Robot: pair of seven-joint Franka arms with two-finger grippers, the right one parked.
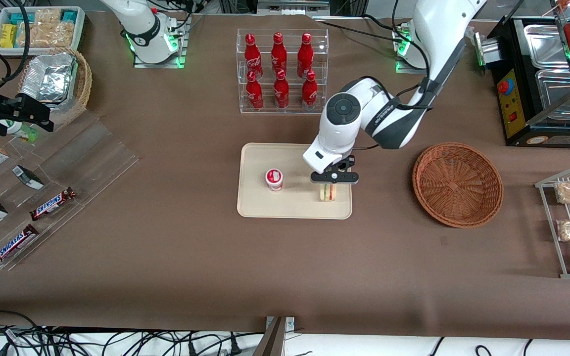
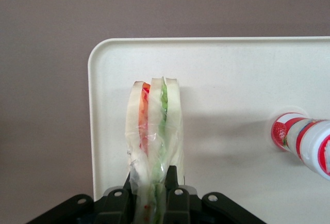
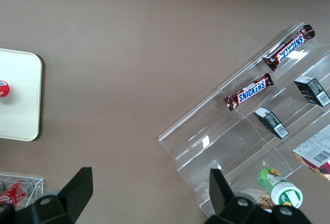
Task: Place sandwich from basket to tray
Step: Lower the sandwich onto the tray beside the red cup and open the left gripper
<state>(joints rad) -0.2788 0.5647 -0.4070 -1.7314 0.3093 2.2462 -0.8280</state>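
Gripper (image 1: 333, 184) is low over the tray (image 1: 255, 205), fingers (image 2: 175, 185) closed tight w/ the sandwich (image 1: 328, 192) pinched between them. Sandwich is held in the air over the tray's end nearest the basket (image 1: 457, 184), wrapped, red & green layers showing. Small red-and-white cup (image 1: 274, 179) sits on the tray, beside the sandwich, apart from it. Basket has nothing in it.
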